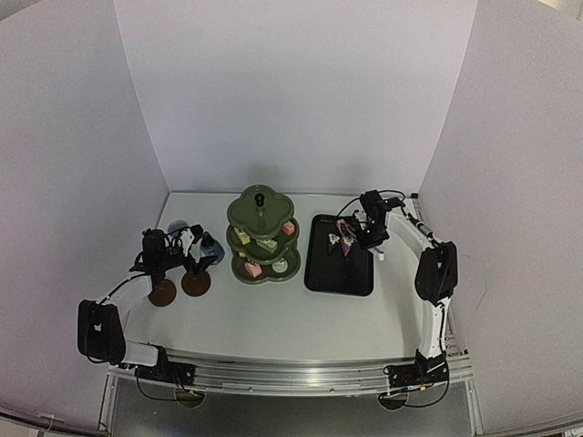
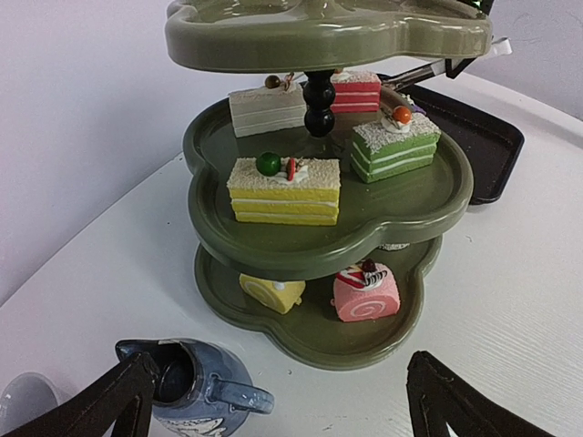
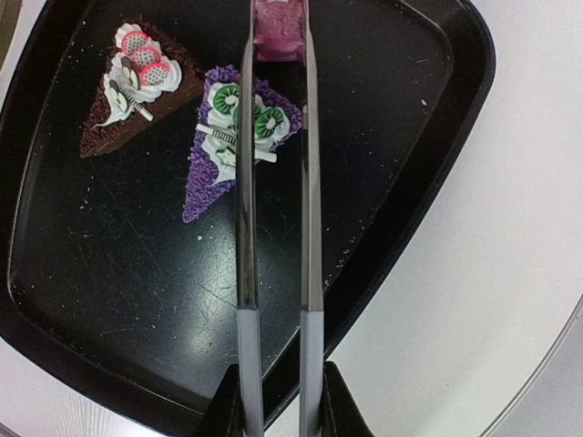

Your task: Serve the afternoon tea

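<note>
Black tray (image 3: 401, 137): tongs (image 3: 244, 228) clamped on pink cake (image 3: 278, 27), cake cut off at frame top.

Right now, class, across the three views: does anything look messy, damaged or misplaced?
Only the black tray: pale crumbs and fine scratches litter its floor around the brown wedge cake and purple wedge cake. Nothing looks spilled or toppled.

walls: plain white panels (image 1: 291, 91) | table: white top (image 1: 273, 319) | light: even
</note>
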`<state>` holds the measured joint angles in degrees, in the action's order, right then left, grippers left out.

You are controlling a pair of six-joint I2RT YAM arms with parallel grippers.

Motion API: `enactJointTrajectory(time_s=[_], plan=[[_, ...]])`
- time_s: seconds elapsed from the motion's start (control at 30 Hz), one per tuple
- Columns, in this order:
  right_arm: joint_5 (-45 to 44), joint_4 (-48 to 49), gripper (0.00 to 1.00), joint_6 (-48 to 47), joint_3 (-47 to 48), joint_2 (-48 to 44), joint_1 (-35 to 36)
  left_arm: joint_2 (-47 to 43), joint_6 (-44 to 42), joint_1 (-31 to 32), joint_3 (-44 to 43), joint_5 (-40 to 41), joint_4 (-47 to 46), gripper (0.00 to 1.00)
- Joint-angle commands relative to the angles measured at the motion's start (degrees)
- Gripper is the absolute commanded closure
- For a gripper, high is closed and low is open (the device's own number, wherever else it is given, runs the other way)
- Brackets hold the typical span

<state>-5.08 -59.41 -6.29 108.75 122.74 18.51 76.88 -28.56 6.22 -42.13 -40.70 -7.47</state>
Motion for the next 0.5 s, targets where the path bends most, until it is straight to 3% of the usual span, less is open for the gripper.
enactJointTrajectory(time_s=[0.0,0.3,0.47], plan=[[0.51,0.61,0.97,-0.01,3.32,-1.11,-0.30,-1.12,-0.55,0.18,-0.53,0.18,0.05,0.04],[0.77,-2.01,1.00,-1.83,7.86,-8.20,-0.26,-1.21,0.00,0.16,-0.50,0.60,-0.50,0.04],[3.09,-4.27,1.00,-2.64,16.05,-10.47,-0.10,-0.91,0.09,0.14,-0.62,0.46,-0.69,0.04]])
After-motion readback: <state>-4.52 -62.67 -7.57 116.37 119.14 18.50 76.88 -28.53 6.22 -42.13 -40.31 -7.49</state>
